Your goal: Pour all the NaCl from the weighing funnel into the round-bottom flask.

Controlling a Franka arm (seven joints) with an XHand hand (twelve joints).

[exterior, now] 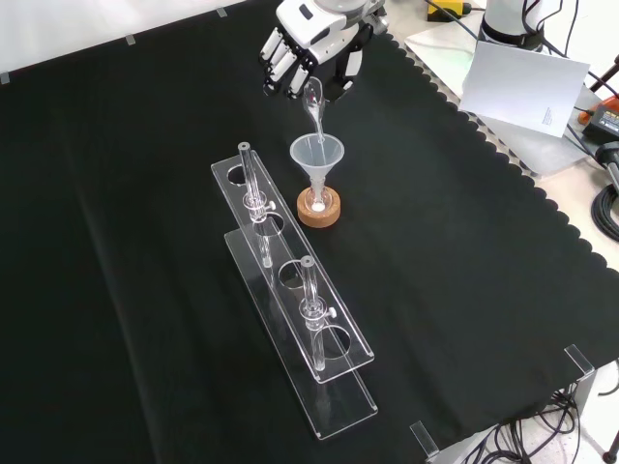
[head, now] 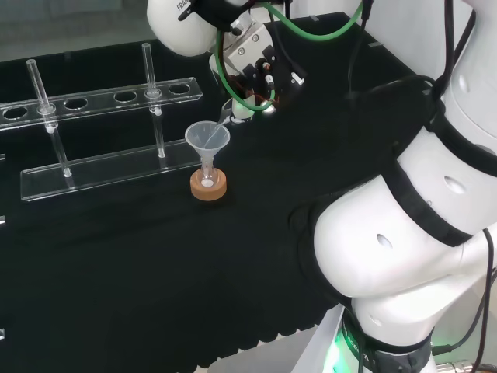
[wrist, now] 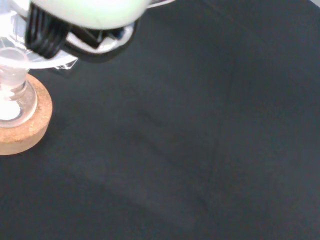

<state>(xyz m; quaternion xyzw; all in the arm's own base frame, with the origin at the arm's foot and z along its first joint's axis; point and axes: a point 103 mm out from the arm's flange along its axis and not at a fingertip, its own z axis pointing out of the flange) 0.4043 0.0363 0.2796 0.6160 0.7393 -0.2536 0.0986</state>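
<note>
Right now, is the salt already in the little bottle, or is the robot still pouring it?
Some is in: white powder lies at the bottom of the round-bottom flask on its cork ring. The pour is under way: the hand holds the weighing funnel tipped, spout down into the funnel on the flask. What remains inside it I cannot tell, so finishing the pour may be left.

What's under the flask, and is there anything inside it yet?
A cork ring sits under the flask. White powder shows at its bottom, below the clear funnel in its neck. The cork hides the flask's underside.
</note>
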